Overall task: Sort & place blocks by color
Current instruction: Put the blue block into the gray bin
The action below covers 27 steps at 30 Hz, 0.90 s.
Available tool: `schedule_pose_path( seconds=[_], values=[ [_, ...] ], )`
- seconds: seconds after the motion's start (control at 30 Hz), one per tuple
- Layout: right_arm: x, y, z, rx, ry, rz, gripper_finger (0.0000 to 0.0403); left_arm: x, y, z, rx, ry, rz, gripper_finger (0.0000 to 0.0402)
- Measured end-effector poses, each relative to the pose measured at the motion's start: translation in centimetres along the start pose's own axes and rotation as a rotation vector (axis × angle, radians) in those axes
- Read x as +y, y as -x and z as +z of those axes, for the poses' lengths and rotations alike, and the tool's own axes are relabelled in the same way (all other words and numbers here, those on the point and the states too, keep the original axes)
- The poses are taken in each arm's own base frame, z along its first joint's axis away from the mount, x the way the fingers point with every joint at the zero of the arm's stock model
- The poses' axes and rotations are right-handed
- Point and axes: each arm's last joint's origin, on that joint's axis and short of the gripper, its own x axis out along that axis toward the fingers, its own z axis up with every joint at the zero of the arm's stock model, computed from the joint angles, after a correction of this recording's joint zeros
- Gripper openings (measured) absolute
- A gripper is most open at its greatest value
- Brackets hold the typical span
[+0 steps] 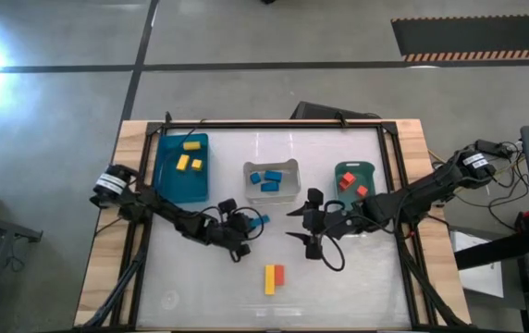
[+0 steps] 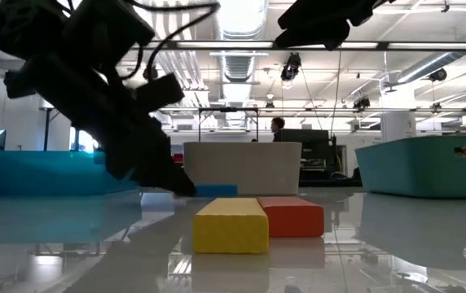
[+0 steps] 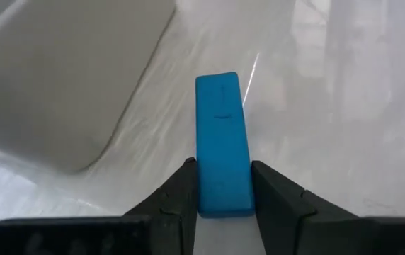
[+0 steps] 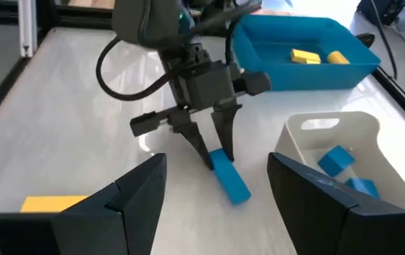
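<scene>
A long blue bar block [image 3: 223,145] with rounded corners is pinched at one end between the two dark fingers of the left pincer [image 3: 222,195]. Its free end tilts down to the white counter [image 1: 357,268], as the right wrist view shows [image 4: 228,178]. In the high view this block [image 1: 258,221] lies near the counter's middle, at about 7 o'clock from the clear bin [image 1: 272,181] and just outside it.

The left pincer [image 1: 246,225] reaches in from 9 o'clock. The right pincer [image 1: 309,222] sits near the counter's centre, at about 3 o'clock from the held block, its fingers spread wide and gripping nothing; it points toward the block with bare counter between them.

Well apart, at 6 o'clock from the pincers, a yellow bar [image 1: 269,278] and a red bar [image 1: 279,275] lie side by side, touching. In the low view they are the nearest things, the yellow one [image 2: 230,224] in front and the red one [image 2: 292,216] just to its right.

Three bins stand in a row across the far half of the counter. The blue bin [image 1: 166,176] at 10 o'clock holds three yellow blocks [image 1: 183,163]. The clear bin in the middle holds several blue blocks [image 1: 271,175]. The green bin [image 1: 354,169] at 2 o'clock holds two red blocks [image 1: 347,181].
</scene>
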Motion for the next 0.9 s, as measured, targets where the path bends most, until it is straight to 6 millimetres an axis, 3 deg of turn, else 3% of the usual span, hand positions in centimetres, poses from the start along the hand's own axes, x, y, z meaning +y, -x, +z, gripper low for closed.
schedule_pose_path(
  seconds=[0.23, 0.63, 0.9],
  values=[
    [0.3, -0.3, -1.6, -0.068, -0.006, 0.023, 0.0229, -0.9, 2.3, 2.3, -0.143, -0.064, -0.080, 0.0090],
    [0.0, -0.3, -3.6, -0.300, -0.010, 0.040, 0.0228, -1.2, 7.7, 7.7, -0.584, -0.122, -0.187, 0.0091],
    [0.0, 0.1, -3.9, -0.465, 0.018, 0.081, 0.0228, -1.0, 8.7, 8.3, -0.784, -0.133, -0.230, 0.0091]
  ],
)
